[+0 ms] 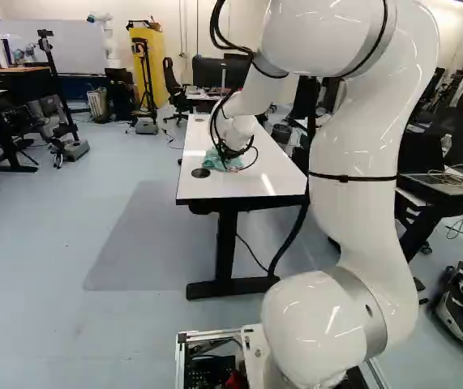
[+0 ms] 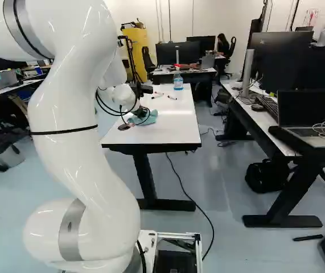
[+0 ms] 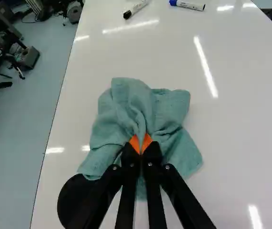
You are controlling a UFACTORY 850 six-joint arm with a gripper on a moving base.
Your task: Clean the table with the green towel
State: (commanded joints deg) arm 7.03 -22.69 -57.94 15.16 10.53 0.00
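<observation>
Pinched in the gripper (image 3: 141, 144), the towel (image 3: 166, 112) lay beside the disc (image 3: 70, 200). Light and limp, it would likely crumple when pushed; its bunched middle seemed the best hold.

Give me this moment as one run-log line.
gripper shut on green towel; towel bunched on white tabletop by round black grommet; black-capped marker and blue-capped marker lying ahead; bottle farther along
</observation>
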